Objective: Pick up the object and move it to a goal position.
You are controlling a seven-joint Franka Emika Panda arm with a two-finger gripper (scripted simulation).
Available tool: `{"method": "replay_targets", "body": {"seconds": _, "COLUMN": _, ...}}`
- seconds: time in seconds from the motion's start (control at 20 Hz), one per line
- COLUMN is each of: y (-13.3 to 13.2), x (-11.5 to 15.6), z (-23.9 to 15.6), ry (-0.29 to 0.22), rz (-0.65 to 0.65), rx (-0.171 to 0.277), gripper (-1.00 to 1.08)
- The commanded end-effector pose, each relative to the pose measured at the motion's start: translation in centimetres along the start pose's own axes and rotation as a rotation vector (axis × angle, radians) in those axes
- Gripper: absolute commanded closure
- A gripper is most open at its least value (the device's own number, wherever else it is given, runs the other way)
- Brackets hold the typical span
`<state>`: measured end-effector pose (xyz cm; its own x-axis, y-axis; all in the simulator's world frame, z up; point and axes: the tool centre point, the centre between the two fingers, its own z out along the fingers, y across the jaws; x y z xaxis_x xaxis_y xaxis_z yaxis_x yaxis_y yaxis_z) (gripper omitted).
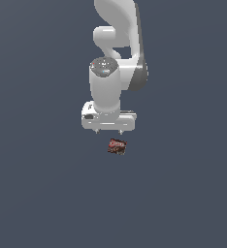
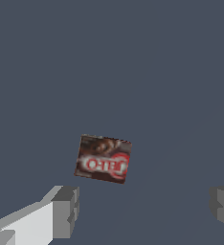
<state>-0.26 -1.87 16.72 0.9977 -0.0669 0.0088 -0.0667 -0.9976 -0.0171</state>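
Object handling starts at the gripper (image 2: 142,210), whose two grey fingers (image 2: 66,210) stand wide apart in the wrist view, with nothing between them. In the exterior view the gripper (image 1: 108,131) hangs at frame centre, and the small boxy object (image 1: 117,146) lies just below it and slightly toward the exterior view's right, apart from it.

The wrist view shows the box (image 2: 103,159) as flat and dark red-brown with whitish lettering, lying face-up on the plain grey floor (image 2: 181,72), a little skewed against the line of the fingers. It looks light and stiff, like a small carton, and probably smooth-faced. I judge the best hold to be across two opposite side edges, fingers low, since so little height is offered. The span is only a little wider than needed.

No other thing shows around the box in either view, so approach and carry appear unobstructed.
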Motion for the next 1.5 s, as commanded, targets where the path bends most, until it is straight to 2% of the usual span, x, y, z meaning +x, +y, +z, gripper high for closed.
{"method": "replay_targets", "body": {"seconds": 0.0, "y": 0.0, "x": 0.0, "z": 0.0, "ry": 0.000, "rz": 0.000, "rx": 0.000, "gripper": -0.92}}
{"method": "replay_targets", "body": {"seconds": 0.45, "y": 1.6, "x": 0.5, "z": -0.7, "ry": 0.000, "rz": -0.022, "rx": -0.019, "gripper": -0.92}}
{"method": "replay_targets", "body": {"seconds": 0.9, "y": 1.5, "x": 0.5, "z": -0.5, "ry": -0.001, "rz": -0.042, "rx": -0.020, "gripper": -0.92}}
{"method": "replay_targets", "body": {"seconds": 1.45, "y": 1.1, "x": 0.3, "z": 1.0, "ry": -0.007, "rz": -0.214, "rx": -0.027, "gripper": -0.92}}
